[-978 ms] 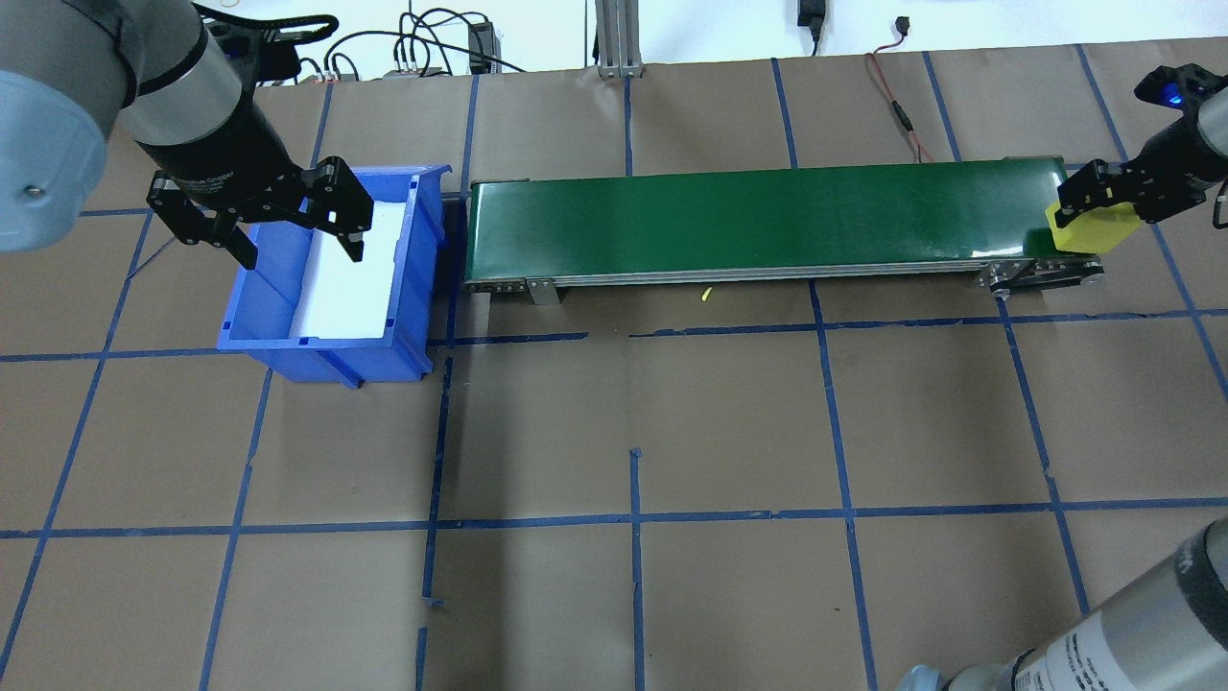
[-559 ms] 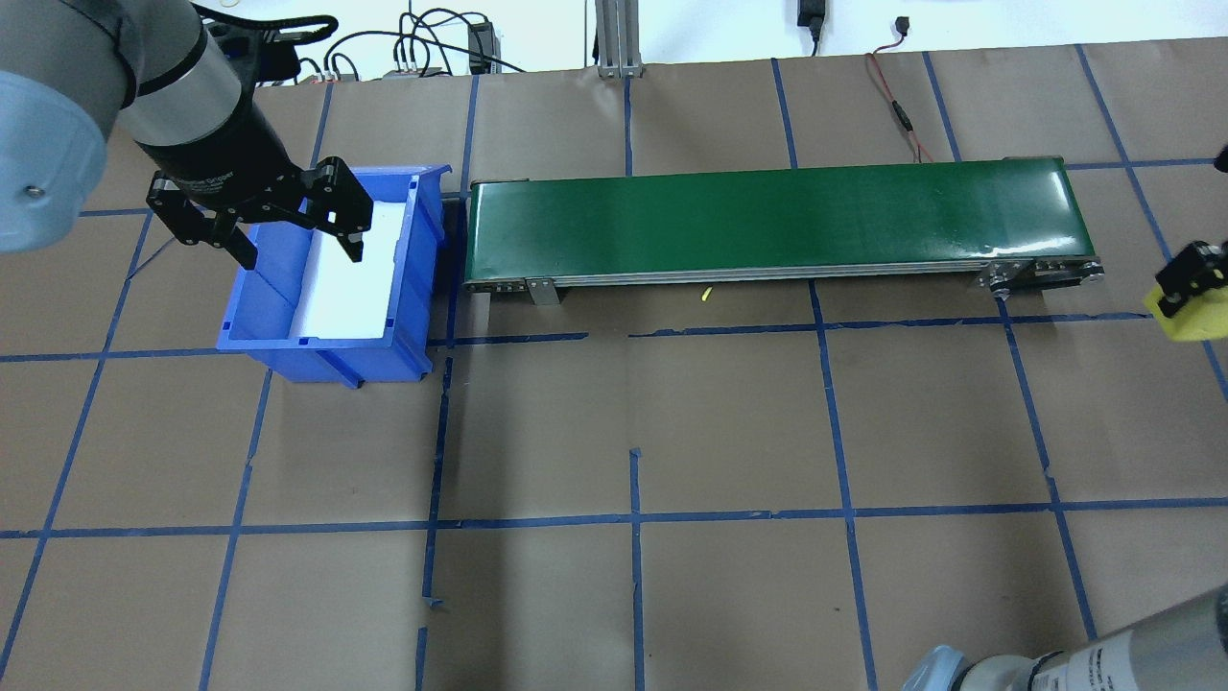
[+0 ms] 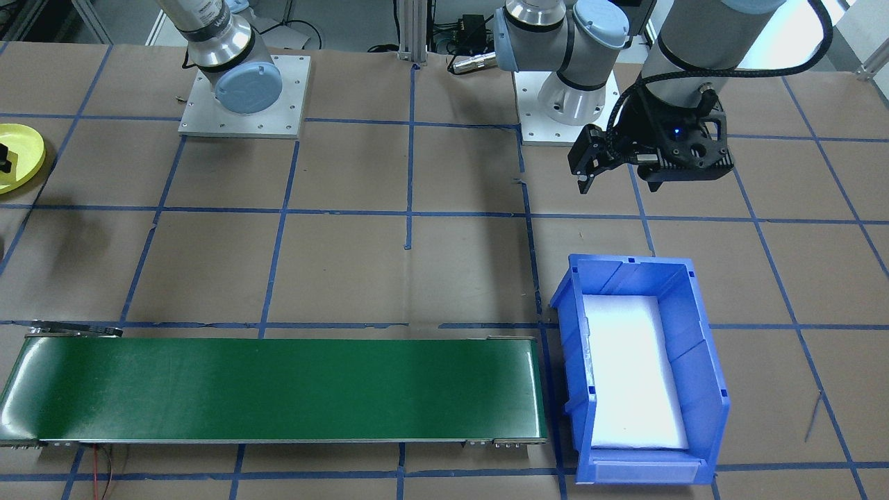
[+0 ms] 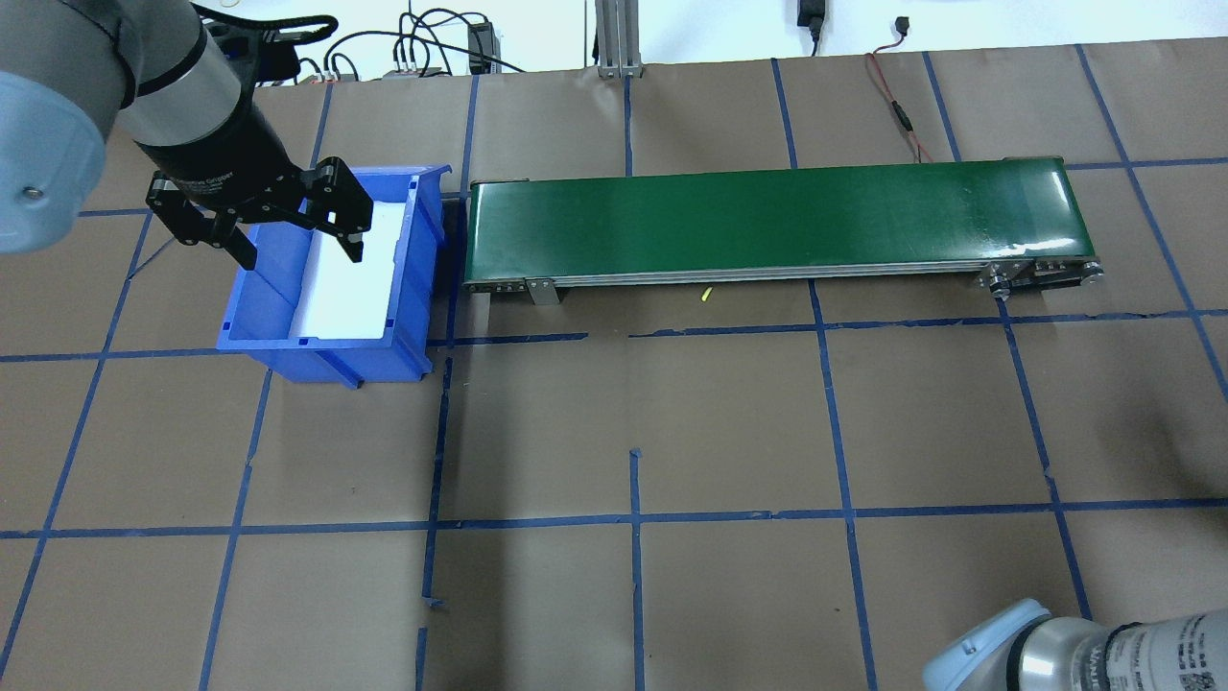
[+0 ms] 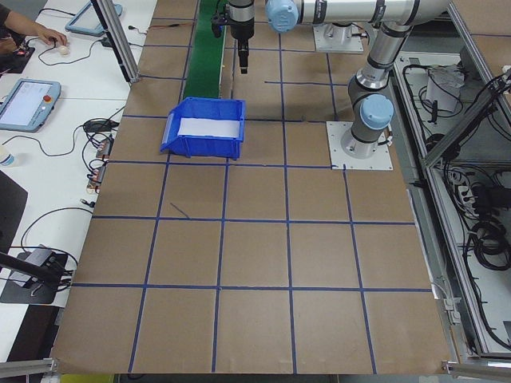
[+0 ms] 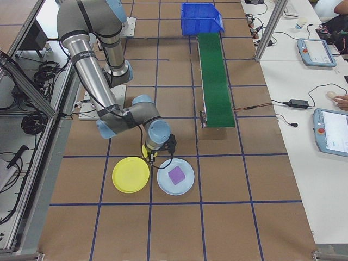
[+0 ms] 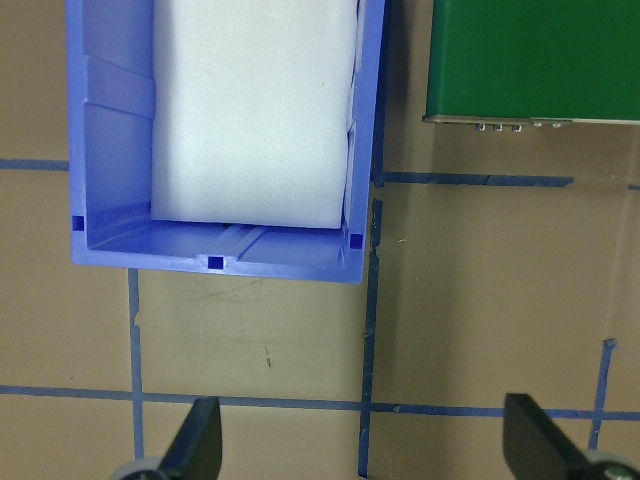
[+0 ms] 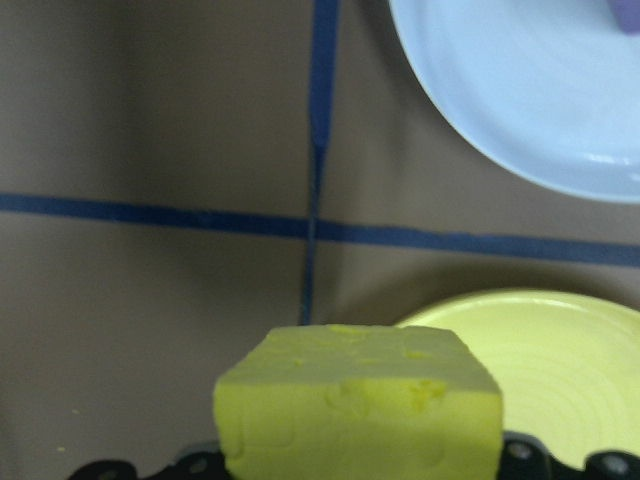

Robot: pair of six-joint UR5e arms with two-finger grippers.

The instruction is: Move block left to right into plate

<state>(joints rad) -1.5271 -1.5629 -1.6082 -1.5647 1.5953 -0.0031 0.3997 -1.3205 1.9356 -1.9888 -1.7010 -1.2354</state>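
Beside the yellow plate, right gripper clasps the block.

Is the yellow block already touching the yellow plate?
Apart. In the right wrist view the yellow block sits clamped in the right tool, with the yellow plate lying lower and off to one side, the block not over it.

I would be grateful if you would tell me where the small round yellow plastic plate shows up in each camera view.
Front-facing: small round yellow plastic plate at the left edge, partly cut off.
Overhead: not in view.
Exterior left: not in view.
Exterior right: lower centre-left, beside the pale blue round plate.
Left wrist: not in view.
Right wrist: lower right, behind the yellow foam block.
Shared landmark: the long green conveyor belt.
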